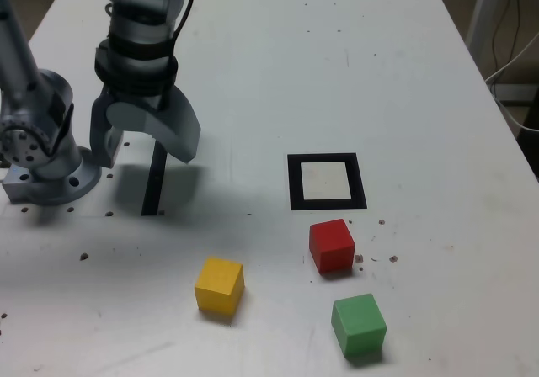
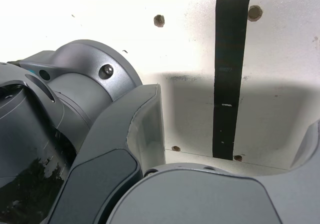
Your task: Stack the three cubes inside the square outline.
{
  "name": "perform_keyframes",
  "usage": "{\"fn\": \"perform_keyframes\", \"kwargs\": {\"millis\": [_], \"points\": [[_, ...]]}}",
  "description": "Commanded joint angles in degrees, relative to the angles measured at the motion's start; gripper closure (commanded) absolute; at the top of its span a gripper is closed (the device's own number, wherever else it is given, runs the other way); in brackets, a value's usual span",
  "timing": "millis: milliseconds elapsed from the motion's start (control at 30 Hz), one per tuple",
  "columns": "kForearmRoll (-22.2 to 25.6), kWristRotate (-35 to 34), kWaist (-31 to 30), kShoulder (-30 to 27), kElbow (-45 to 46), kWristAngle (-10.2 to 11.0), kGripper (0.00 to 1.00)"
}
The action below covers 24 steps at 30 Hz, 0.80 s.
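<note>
Jaws wide open, aimed downward

High frontal exterior view; close downward wrist view, apparently sharing the strip (image 1: 155,179) (image 2: 230,79).

And here below the tool, a pale, hole-speckled flat tabletop (image 1: 253,82) takes bright light, with soft shadow beneath the tool; beyond the tool, past the tabletop's far edge, the background sits dark!

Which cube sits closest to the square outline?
The red cube, just below the outline's near edge; the yellow and green ones lie farther off.
</note>
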<state>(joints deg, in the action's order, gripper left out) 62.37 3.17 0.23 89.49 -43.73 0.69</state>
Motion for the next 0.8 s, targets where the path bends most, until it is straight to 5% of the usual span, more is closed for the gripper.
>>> {"fn": "perform_keyframes", "kwargs": {"millis": [0,433,767], "points": [[0.15,0.14,-0.09,0.29,-0.1,0.13,0.0],[-1.21,0.16,-0.76,0.35,-0.12,0.45,0.0],[-0.88,-1.22,-1.36,-0.22,-2.55,-1.46,0.0]]}}
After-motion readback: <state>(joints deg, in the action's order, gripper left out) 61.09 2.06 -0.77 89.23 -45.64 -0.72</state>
